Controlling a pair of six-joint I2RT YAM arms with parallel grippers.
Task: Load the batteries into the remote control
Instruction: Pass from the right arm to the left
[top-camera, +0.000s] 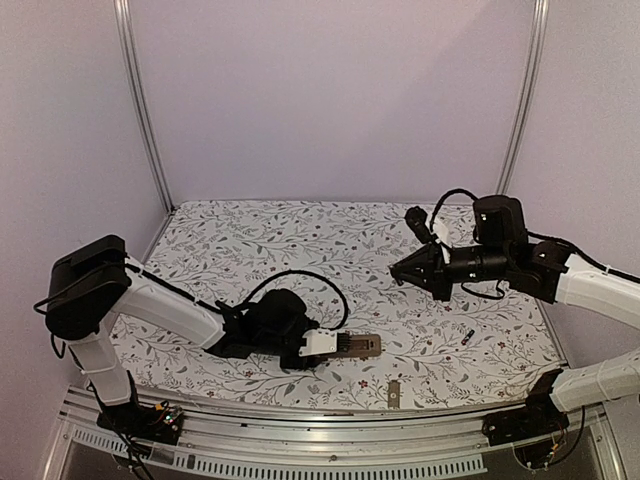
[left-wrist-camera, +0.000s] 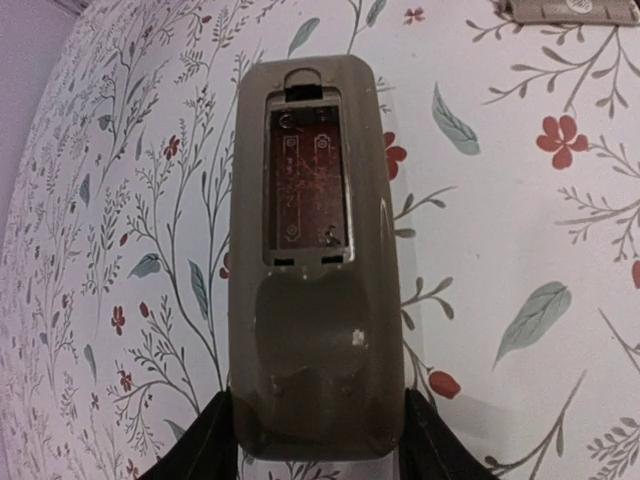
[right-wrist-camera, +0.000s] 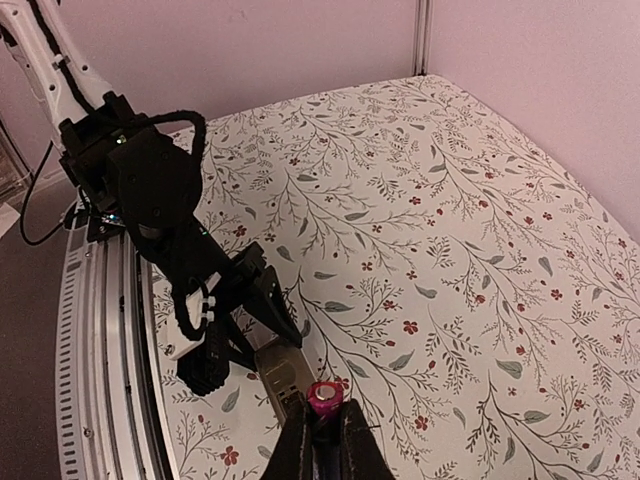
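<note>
We see no brand name or words we can read. The remote (top-camera: 366, 346) has tiny marks inside its open bay, but they are too small for us to read.

The remote is at the front of the table (top-camera: 300, 230), a bit right of the middle. The left claw (top-camera: 338, 344) pinches it by one short end. Its long side runs left to right in the top view, and its free end points right, away from the claw. Its grey-beige back faces up. In the left wrist view the bay is open, and we see only a reddish-brown floor inside.

The right claw (top-camera: 397, 273) hangs above the table, up and to the right of the remote and apart from it. Its fingers (right-wrist-camera: 350, 440) are pressed onto a battery (right-wrist-camera: 322, 398). The battery's round pink-red end faces the right wrist camera. We cannot tell how the rest of it lies between the fingers.

A second battery (top-camera: 467, 336) lies on the table to the right of the remote, well apart from it. It sits at a slant.

A small flat grey cover (top-camera: 394, 393) lies near the front edge, just below the remote's free end. Its long side runs front to back.
</note>
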